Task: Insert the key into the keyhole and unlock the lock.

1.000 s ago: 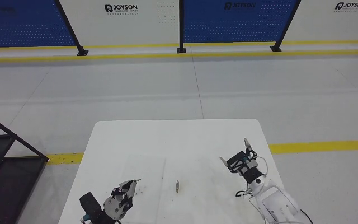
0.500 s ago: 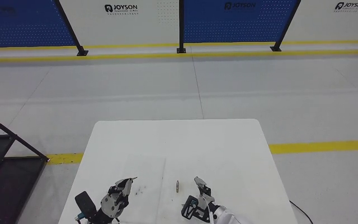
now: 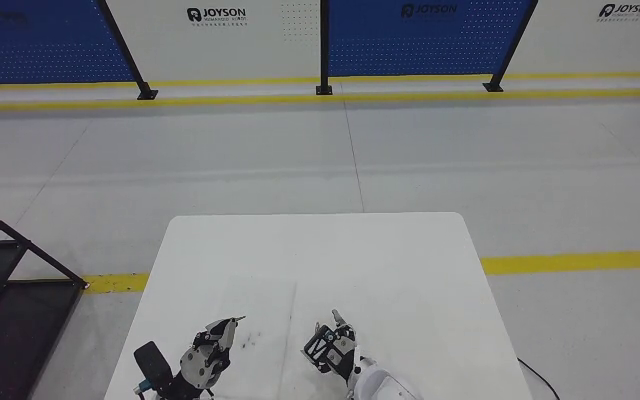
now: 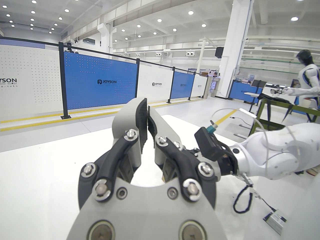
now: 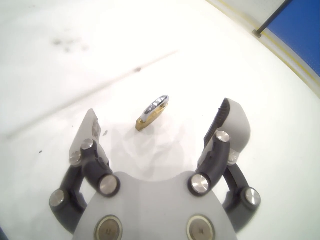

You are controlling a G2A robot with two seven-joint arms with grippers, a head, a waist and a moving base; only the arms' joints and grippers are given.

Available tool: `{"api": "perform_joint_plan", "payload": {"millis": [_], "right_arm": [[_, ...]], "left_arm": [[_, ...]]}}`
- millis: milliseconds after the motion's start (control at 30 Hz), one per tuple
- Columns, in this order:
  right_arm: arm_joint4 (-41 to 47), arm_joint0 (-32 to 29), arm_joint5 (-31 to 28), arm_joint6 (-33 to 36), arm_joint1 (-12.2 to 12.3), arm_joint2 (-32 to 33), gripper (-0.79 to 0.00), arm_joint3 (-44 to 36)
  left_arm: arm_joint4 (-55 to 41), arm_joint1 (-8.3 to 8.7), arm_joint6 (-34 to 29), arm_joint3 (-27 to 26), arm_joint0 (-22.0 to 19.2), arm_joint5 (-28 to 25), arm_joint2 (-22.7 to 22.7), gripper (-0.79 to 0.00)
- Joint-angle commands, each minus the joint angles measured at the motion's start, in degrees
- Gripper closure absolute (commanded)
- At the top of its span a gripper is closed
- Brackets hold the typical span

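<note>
Lock (image 5: 151, 116) stood on edge, table (image 5: 175, 26) 6 o'clock — right gripper (image 5: 160, 112) wide, flanking it; left gripper (image 4: 147, 118) closed, 7 o'clock.

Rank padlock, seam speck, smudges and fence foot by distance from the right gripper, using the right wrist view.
1. padlock: on the table, just ahead of the open right gripper.
2. seam speck: beyond the padlock, on the table's seam.
3. smudges: past the seam, off to one side.
4. fence foot: off the table, on the floor.
</note>
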Motion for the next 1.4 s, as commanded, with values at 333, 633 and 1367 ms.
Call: {"api": "perform_joint_plan", "payload": {"millis": [333, 633, 1367], "right_arm": [[2.0, 1.7, 1.7, -1.9, -1.2, -2.0, -0.240, 4.1], [1.7, 1.3, 2.5, -3.3, -1.2, -1.9, -0.132, 4.7], [14.9, -8.5, -30.0, -20.6, 5.2, 18.2, 0.000, -11.5]], "left_arm": [[0.0, 0.00, 0.0, 0.0, 0.0, 0.0, 0.0, 0.000], [0.0, 0.00, 0.0, 0.0, 0.0, 0.0, 0.0, 0.000], [0.0, 0.00, 0.0, 0.0, 0.0, 0.0, 0.0, 0.000]]}}
